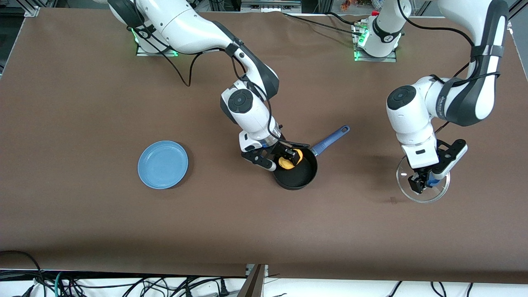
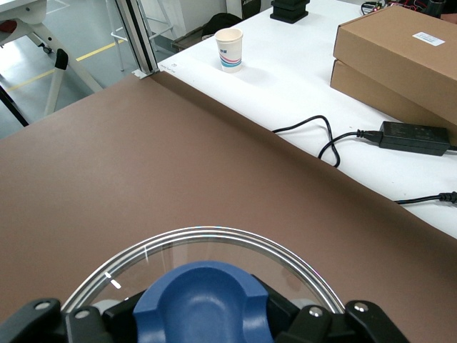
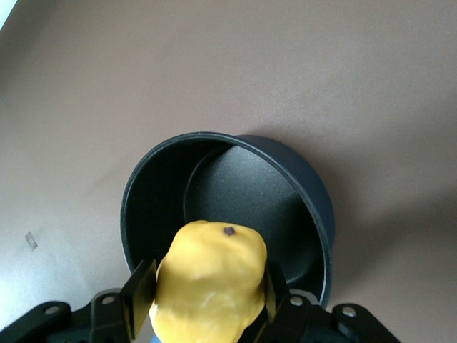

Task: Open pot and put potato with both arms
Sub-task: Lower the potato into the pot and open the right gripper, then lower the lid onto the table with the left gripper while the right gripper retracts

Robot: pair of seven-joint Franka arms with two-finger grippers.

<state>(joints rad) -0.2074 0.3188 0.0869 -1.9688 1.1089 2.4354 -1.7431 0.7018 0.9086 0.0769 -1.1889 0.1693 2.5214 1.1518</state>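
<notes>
The black pot [image 1: 297,173] with its long blue handle [image 1: 330,140] stands open in the middle of the table. My right gripper [image 1: 288,159] is opening to let go of the yellow potato [image 1: 286,161] over the pot; in the right wrist view the potato [image 3: 207,286] sits between the fingers above the open pot [image 3: 235,200]. My left gripper [image 1: 423,183] is shut on the blue knob [image 2: 203,300] of the clear glass lid [image 1: 423,181], high over the table toward the left arm's end; the lid's rim [image 2: 214,232] shows in the left wrist view.
A flat light-blue plate [image 1: 163,164] lies toward the right arm's end of the table. Off the table's edge, the left wrist view shows a paper cup [image 2: 229,48], cardboard boxes [image 2: 400,57] and a power adapter with cables [image 2: 414,136].
</notes>
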